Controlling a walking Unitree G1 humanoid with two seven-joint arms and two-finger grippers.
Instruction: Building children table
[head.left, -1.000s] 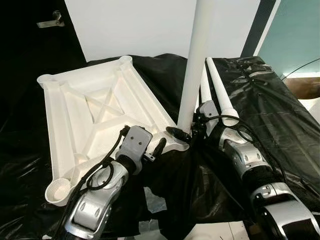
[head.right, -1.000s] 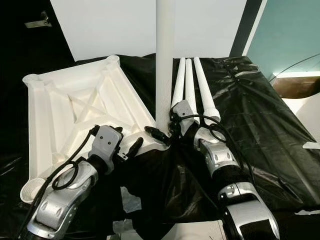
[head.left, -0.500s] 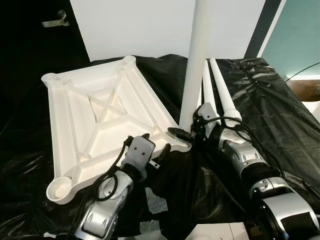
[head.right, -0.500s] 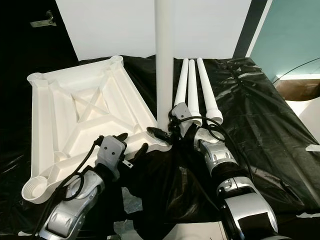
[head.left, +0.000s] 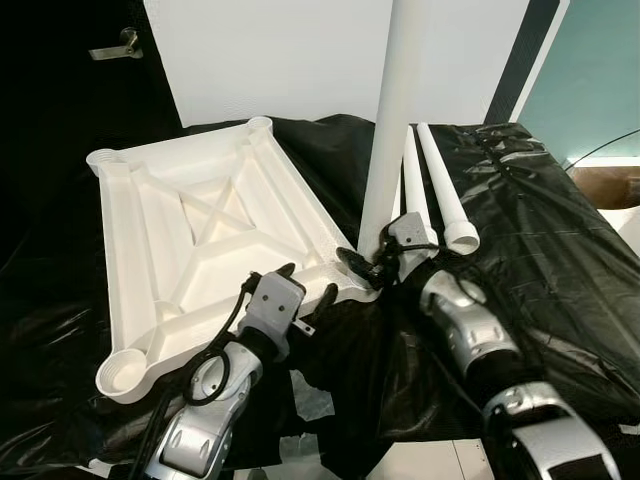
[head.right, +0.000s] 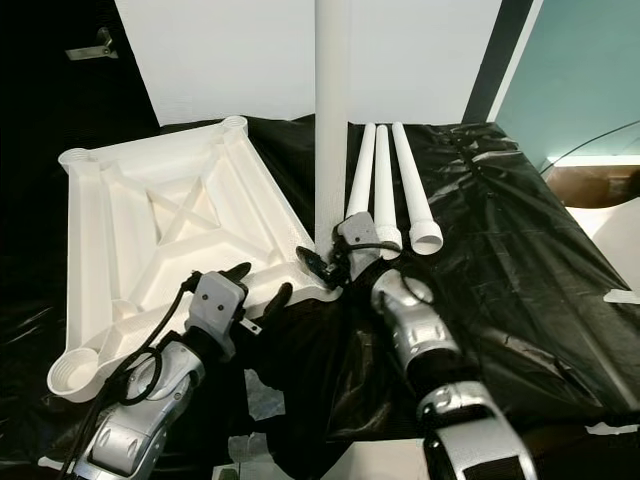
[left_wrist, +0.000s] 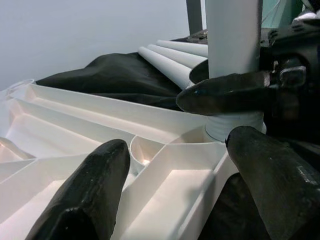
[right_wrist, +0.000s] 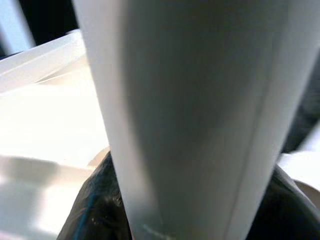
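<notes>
While the right gripper (head.right: 322, 264) has its jaws clamped round the upright white plastic table leg (head.right: 331, 120) at the upturned white ribbed plastic tabletop (head.right: 150, 240), the left gripper (head.right: 257, 287) hovers beside it, jaws spread, holding nothing.

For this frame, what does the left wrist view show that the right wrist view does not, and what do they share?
Left wrist view: the left gripper, open over the tabletop's rim, the spare legs lying beyond on black sheeting, and the right gripper at the leg's base. Right wrist view: a close-up of the leg between dark fingers. Both show the upright leg and white tabletop.
</notes>
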